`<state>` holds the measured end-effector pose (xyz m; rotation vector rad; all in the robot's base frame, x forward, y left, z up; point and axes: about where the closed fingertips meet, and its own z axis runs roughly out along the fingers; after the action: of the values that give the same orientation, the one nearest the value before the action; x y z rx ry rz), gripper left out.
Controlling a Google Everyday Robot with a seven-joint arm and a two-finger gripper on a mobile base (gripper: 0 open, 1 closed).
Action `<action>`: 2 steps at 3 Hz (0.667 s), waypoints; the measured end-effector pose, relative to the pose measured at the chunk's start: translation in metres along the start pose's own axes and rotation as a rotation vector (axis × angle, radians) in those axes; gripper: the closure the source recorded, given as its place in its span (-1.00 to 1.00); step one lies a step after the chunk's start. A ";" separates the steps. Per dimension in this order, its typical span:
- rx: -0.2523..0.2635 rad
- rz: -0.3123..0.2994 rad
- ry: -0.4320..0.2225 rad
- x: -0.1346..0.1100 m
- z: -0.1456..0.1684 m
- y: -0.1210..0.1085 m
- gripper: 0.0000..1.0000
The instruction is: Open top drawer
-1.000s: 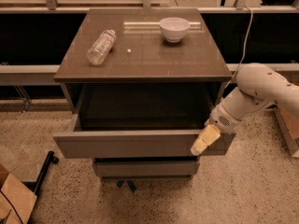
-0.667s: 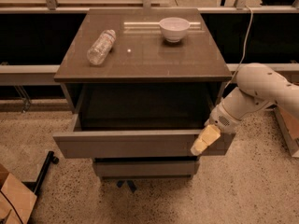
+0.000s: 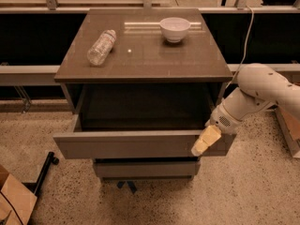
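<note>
Grey-brown top drawer [image 3: 131, 145] already pulled well out from under bench [image 3: 150, 62], dark inside showing, so we reckon job's mostly done. Gripper [image 3: 205, 142] sits at front panel's right end; can't tell if it's clamped or loose. Left: maybe bit more pull, then let go if it's holding on.

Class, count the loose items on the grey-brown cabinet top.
2: a clear plastic bottle lying on its side at left, a white round bowl at back right. The gripper is at the front right of the open grey-brown top drawer.
</note>
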<state>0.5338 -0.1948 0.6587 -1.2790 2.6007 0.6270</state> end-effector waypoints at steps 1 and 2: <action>0.000 0.000 0.000 0.000 0.000 0.000 -1.00; 0.000 0.000 0.000 0.000 0.000 0.000 -0.64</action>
<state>0.5338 -0.1947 0.6586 -1.2791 2.6007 0.6271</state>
